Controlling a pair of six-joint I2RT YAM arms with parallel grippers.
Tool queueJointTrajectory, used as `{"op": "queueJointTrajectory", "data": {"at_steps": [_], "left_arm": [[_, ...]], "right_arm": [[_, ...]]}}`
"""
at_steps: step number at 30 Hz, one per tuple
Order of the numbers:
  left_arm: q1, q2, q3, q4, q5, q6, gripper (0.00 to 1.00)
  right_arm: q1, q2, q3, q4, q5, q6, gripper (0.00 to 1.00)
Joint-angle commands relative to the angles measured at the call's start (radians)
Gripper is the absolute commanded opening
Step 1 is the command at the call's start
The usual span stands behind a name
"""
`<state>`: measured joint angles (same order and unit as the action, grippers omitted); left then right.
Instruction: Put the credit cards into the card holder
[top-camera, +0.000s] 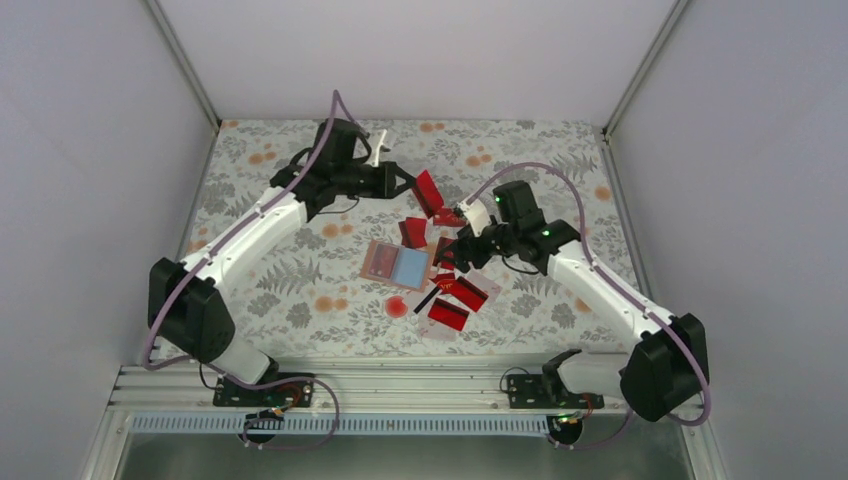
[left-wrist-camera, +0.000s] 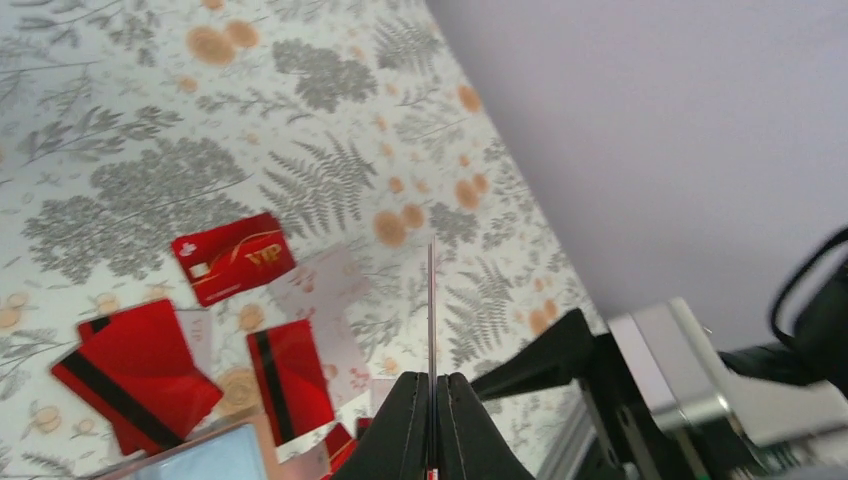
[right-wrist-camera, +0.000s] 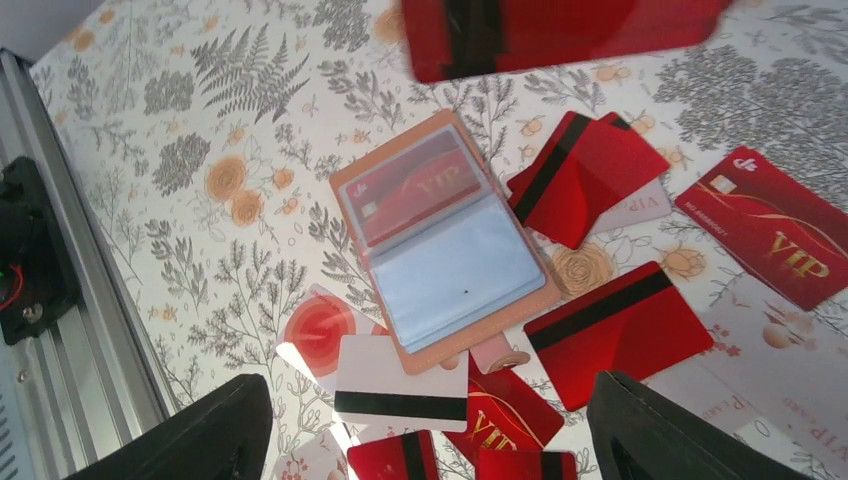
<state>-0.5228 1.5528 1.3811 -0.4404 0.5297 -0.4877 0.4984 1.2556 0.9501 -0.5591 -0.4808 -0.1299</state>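
Done: one stored card (right-wrist-camera: 410, 190) in card holder (right-wrist-camera: 455, 270).
Remaining: credit cards (right-wrist-camera: 620, 335) loose, 1 to 5 o'clock.
Left fingers (left-wrist-camera: 408, 430): pinching red card (top-camera: 428, 190).
Right fingers (right-wrist-camera: 660, 430): wide, empty.

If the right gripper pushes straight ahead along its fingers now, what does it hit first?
Most likely the open card holder, which lies ahead of the right gripper's open fingers. Depth is unclear from the wrist view.
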Motion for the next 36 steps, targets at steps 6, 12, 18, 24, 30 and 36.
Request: {"op": "queueJointTrajectory", "data": {"at_steps": [6,12,18,24,30,36], "left_arm": [[0.052,-0.051,-0.068,0.218,0.356,-0.101,0.04],[0.060,-0.072,0.019,0.243,0.482,-0.092,0.02],[0.059,-0.016,0.056,0.121,0.405,-0.029,0.06],[0.040,0.088,0.069,-0.019,0.253,0.000,0.06],[-0.008,0.241,0.122,-0.213,0.168,0.041,0.17],[-0.115,0.366,0.386,-0.409,-0.001,0.079,0.41]], "right_arm": [[-0.115,-0.094,0.022,0.120,-0.106,0.120,0.78],[-0.286,-0.129,0.025,0.349,-0.596,0.359,0.72],[-0.370,-0.047,0.124,0.163,-0.585,0.310,0.65],[-0.389,0.018,0.145,-0.029,-0.332,0.308,0.61],[-0.357,0.022,0.077,-0.096,-0.228,0.264,0.62],[-0.342,0.022,0.069,-0.106,-0.174,0.253,0.63]]}}
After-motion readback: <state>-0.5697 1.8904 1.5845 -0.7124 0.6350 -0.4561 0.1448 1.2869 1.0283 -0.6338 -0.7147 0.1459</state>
